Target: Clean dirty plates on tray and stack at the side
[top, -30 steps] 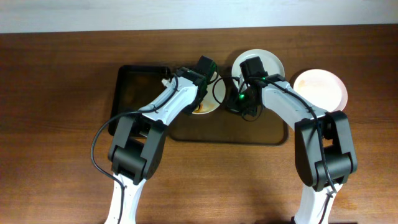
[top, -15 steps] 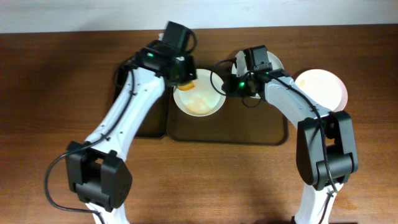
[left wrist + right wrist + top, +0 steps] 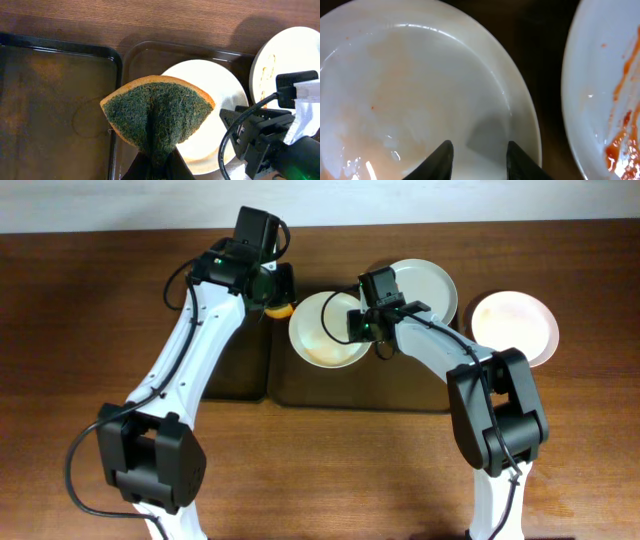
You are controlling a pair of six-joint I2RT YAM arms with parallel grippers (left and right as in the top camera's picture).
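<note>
A white plate (image 3: 322, 332) with a faint orange film lies on the large dark tray (image 3: 400, 385). My right gripper (image 3: 480, 160) hovers open over this plate (image 3: 420, 85), near its right rim, with nothing between the fingers. A second plate (image 3: 425, 285), streaked with orange-red sauce (image 3: 615, 125), sits at the tray's back right. The third plate (image 3: 513, 325) rests on the table right of the tray. My left gripper (image 3: 157, 167) is shut on a green-and-orange sponge (image 3: 157, 117), raised beside the filmy plate (image 3: 215, 95), left of it.
A smaller black tray (image 3: 215, 345) adjoins the large tray on its left, under the left arm. The right arm's black wrist and cables (image 3: 260, 137) crowd the plate's right side. Brown wooden table (image 3: 80, 330) surrounds both trays.
The left arm lifted the sponge off the plate and swung back-left. The right gripper moved a little toward the back, staying by the middle plate, and opened its jaws.
</note>
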